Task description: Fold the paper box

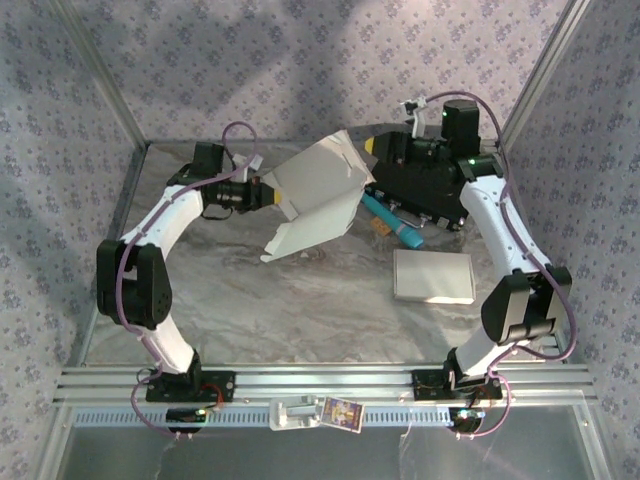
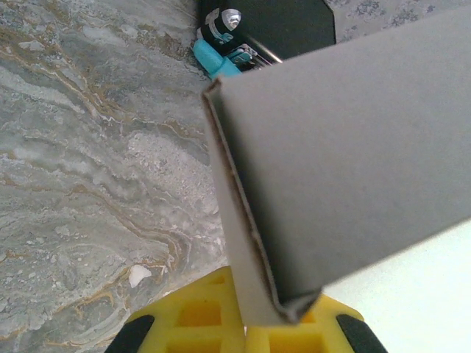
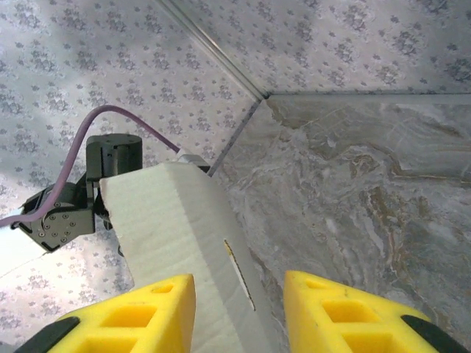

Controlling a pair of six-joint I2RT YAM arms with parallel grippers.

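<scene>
The white paper box (image 1: 315, 190) hangs half unfolded above the back of the marble table, one flap drooping toward the front left. My left gripper (image 1: 265, 192) is shut on its left edge. In the left wrist view the yellow fingers (image 2: 199, 316) pinch a folded cardboard edge (image 2: 243, 243), and the grey panel (image 2: 346, 147) rises above my left gripper (image 2: 254, 327). My right gripper (image 1: 372, 146) sits at the box's upper right corner. It stands open (image 3: 239, 312), and the box's white panel (image 3: 169, 228) is still just beyond the tips of its two yellow fingers (image 3: 346, 312).
A flat folded white box (image 1: 433, 277) lies on the table (image 1: 300, 300) at the right. A black case (image 1: 420, 185) and a teal tool (image 1: 395, 225) sit at the back right under the right arm. Patterned walls enclose the back and sides.
</scene>
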